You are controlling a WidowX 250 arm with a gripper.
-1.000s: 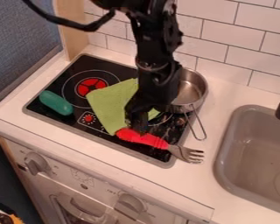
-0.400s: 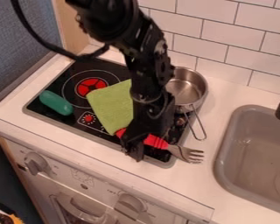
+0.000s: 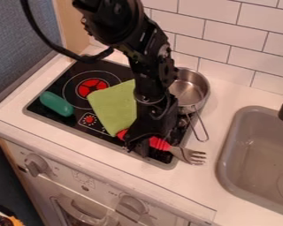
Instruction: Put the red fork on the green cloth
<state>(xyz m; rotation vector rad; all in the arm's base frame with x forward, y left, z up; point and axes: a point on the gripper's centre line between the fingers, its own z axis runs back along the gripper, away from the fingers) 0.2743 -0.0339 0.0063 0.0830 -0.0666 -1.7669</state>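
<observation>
Red fork (image 3: 160,144) lying across the front edge of the stovetop (image 3: 64,120), handle by the green cloth (image 3: 113,107), partly behind the gripper (image 3: 136,151). Cannot tell whether open or closed.

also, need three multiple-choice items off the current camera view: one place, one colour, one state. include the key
1. Where is the gripper?
A. in the sink
B. by the oven knobs
C. at the handle of the red fork

2. What colour is the cloth?
A. green
B. white
C. orange

3. How does the metal pot stand?
A. upside down
B. upright
C. tipped on its side

Key:
1: C, red handle shows on both sides of the gripper.
2: A, its whole visible surface is light green.
3: B, its open mouth faces up and the inside shows.
</observation>
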